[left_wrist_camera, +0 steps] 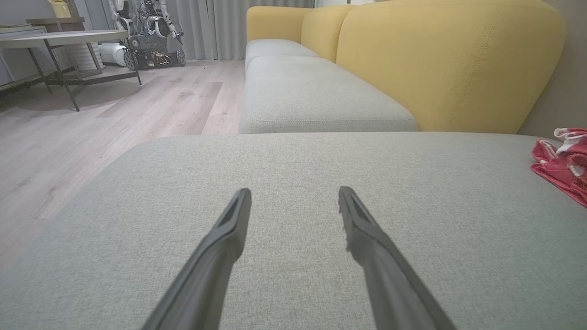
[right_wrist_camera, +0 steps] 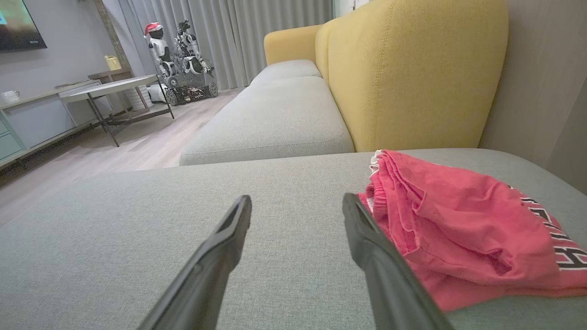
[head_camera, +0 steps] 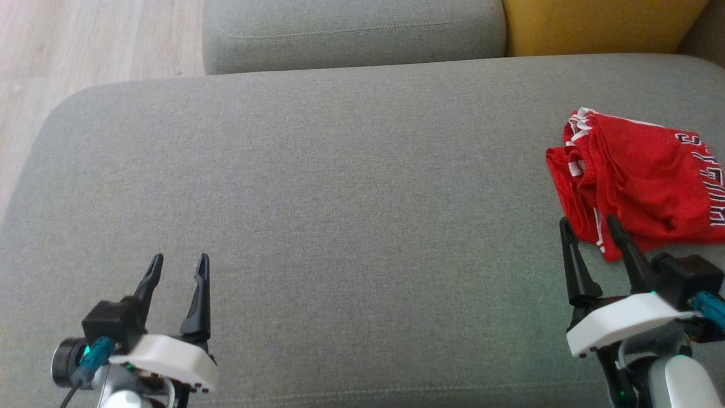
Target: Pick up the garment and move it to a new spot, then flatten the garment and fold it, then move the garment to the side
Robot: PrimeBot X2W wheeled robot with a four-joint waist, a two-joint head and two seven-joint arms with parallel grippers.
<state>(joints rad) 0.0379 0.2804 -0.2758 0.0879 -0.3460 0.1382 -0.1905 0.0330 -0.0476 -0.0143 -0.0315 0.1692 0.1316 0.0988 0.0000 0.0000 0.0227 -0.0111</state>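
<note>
**A:** How will the garment (head_camera: pixel 634 181) handle?

**B:** It looks like red shorts of thin cloth, so I judge it light and limp, with no stiffness. It lies rumpled in loose folds and will sag and drape from wherever it is pinched. I don't expect it to be fragile, or slippery on this woven cover.

**A:** Where should it be taken hold of?

**B:** The gathered waistband (head_camera: pixel 579 133) with its white stripes is the thickest ridge, and it stands a little proud of the sofa cushion (head_camera: pixel 340 198). A pinch there should catch several layers. The flatter part with the lettering (head_camera: pixel 702 181) gives less to bite on.

**A:** And where does it lie?

**B:** At the right end of the cushion, with the yellow backrest (head_camera: pixel 600 25) beyond it. The right pincer (head_camera: pixel 588 221) stands wide and holds nothing, at the garment's near left corner. In the right wrist view the gap between its fingers frames bare cushion. The cloth begins at the right-hand finger and spreads off to that side. Whether that finger touches the cloth or is just beside it, I cannot tell.

**A:** And the other one?

**B:** The left pincer (head_camera: pixel 180 258) is also wide and empty. It is over the cushion's left part, well apart from the garment.
</note>
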